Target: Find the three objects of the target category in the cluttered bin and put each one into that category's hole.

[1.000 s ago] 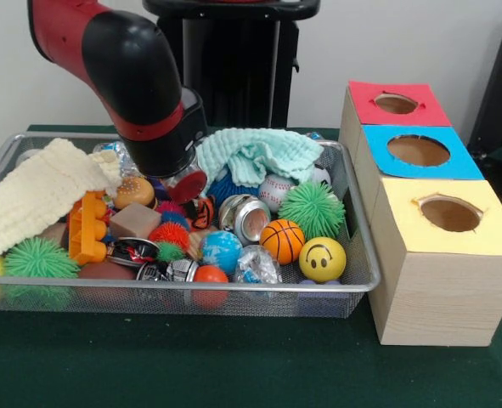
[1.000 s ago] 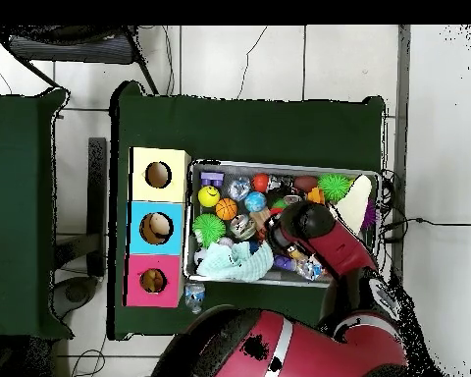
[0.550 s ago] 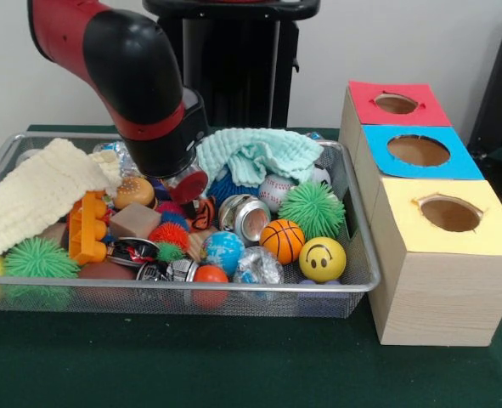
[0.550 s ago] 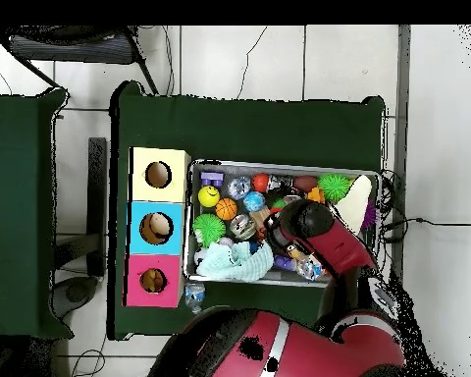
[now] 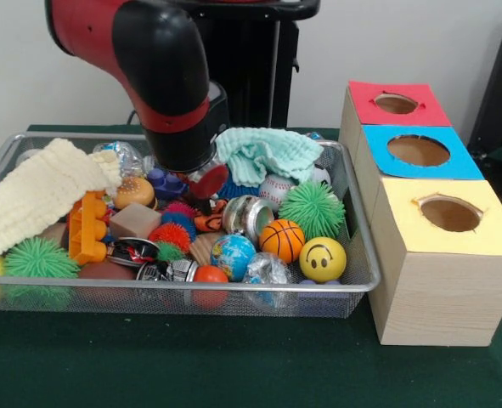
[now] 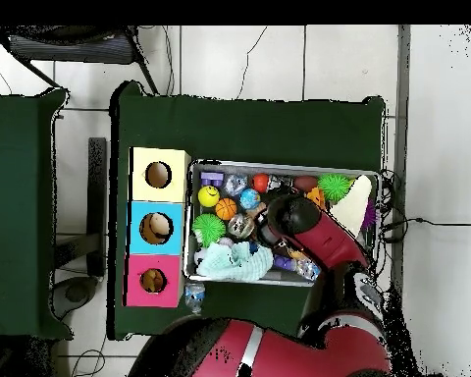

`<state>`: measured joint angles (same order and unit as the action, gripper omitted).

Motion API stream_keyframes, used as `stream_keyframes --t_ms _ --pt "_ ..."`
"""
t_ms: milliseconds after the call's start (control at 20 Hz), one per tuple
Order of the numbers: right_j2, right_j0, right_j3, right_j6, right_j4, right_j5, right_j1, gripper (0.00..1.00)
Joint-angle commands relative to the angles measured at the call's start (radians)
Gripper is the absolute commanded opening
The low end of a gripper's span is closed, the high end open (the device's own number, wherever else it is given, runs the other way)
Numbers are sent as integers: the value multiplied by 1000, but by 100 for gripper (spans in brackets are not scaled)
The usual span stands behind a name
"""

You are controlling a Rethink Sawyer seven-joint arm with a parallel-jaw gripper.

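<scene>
Your arm's gripper [image 5: 201, 180] down in the wire bin [image 5: 363, 255] beside the mint cloth [image 5: 266, 151] (fingers hidden, can't tell), silver can [image 5: 248, 215] just below

A dark green cloth [image 5: 234, 365] covers the table under everything.

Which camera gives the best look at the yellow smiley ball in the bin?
The front view: the smiley ball sits at the bin's near right corner, face showing, nothing blocking it. Overhead it is only a small yellow dot beside the basketball.
</scene>
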<state>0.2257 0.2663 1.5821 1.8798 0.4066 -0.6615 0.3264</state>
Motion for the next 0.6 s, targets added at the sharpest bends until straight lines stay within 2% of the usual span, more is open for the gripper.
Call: stream_keyframes --t_ms 50,600 --pt "-37 -38 12 128 -40 -4 74 0" --pt "-3 -84 41 157 -58 -74 157 0"
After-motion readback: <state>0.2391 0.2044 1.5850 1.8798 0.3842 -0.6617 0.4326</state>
